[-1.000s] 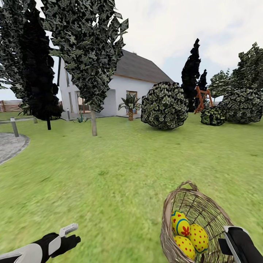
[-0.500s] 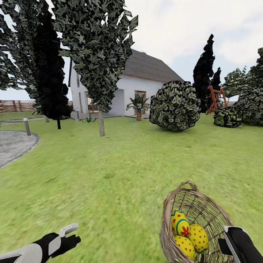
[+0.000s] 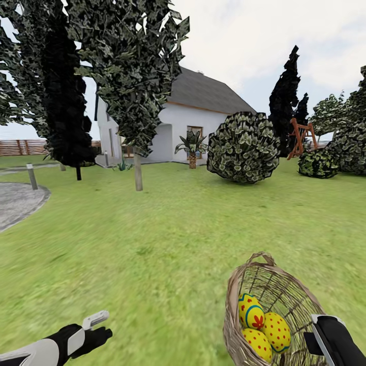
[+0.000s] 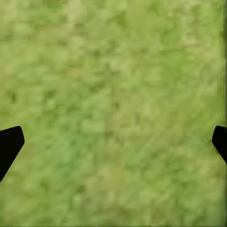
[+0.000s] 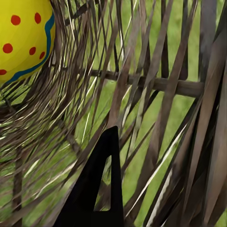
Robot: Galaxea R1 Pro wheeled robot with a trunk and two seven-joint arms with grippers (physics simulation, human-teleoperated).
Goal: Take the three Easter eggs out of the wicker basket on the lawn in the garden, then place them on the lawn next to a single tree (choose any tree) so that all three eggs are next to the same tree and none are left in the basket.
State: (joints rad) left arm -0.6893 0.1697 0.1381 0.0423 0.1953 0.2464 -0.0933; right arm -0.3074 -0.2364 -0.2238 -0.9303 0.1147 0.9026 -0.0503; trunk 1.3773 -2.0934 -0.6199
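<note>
The brown wicker basket point(image 3: 235, 284) hangs tilted at the lower right of the head view, above the lawn point(image 3: 168, 229). Three yellow Easter eggs lie in it: one with a red flower point(image 3: 251, 311), one red-dotted point(image 3: 277, 330) and another point(image 3: 257, 343) below them. My right gripper point(image 3: 325, 338) is at the basket's near rim, shut on the wicker. In the right wrist view a black finger point(image 5: 101, 189) lies against the weave point(image 5: 156, 85), with a dotted egg point(image 5: 21, 38) beyond. My left gripper point(image 3: 99, 325) hovers open over bare grass point(image 4: 113, 94). A pale-trunked tree point(image 3: 138, 173) stands ahead to the left.
A grey paved patch point(image 3: 18, 203) with a short post point(image 3: 32, 176) lies far left. A near-black tree point(image 3: 66, 101), a white house point(image 3: 188, 122), a small palm point(image 3: 192, 150), round bushes point(image 3: 244, 147) and a wooden play frame point(image 3: 300, 137) stand beyond the open grass.
The whole view swung, so the house and trees shifted right and then slightly back left. The basket, eggs and both arms kept their places in the picture.
</note>
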